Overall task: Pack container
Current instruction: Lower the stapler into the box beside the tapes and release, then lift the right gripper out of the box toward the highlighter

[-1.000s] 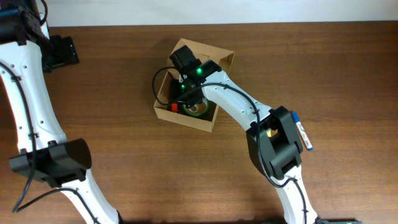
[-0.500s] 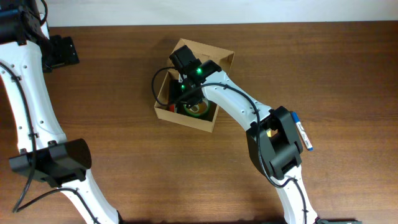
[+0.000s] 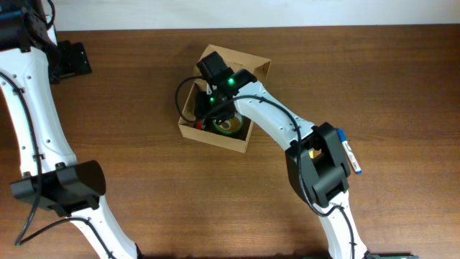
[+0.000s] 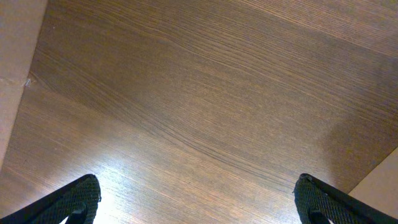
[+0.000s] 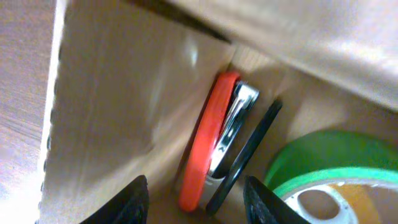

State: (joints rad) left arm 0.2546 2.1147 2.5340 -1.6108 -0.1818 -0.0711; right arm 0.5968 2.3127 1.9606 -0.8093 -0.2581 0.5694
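The container (image 3: 257,70) is a tan cardboard box with its lid open, near the table's middle. My right gripper (image 3: 208,115) reaches down into its left part and is open. In the right wrist view its fingers (image 5: 196,202) straddle a red, silver and black flat item (image 5: 214,146) that stands on edge against the box wall (image 5: 112,106); the fingers are apart from it. A green tape roll (image 5: 329,168) lies beside it, also seen from overhead (image 3: 227,126). My left gripper (image 3: 70,60) is open and empty at the far left, over bare wood (image 4: 199,208).
A blue and white pen (image 3: 350,154) lies on the table to the right, beside the right arm's base joint. My right arm's black cable (image 3: 180,97) curves along the box's left side. The table's back edge runs along the top.
My right gripper has shifted slightly inside the box, now covering most of the red item. The left arm has not moved.
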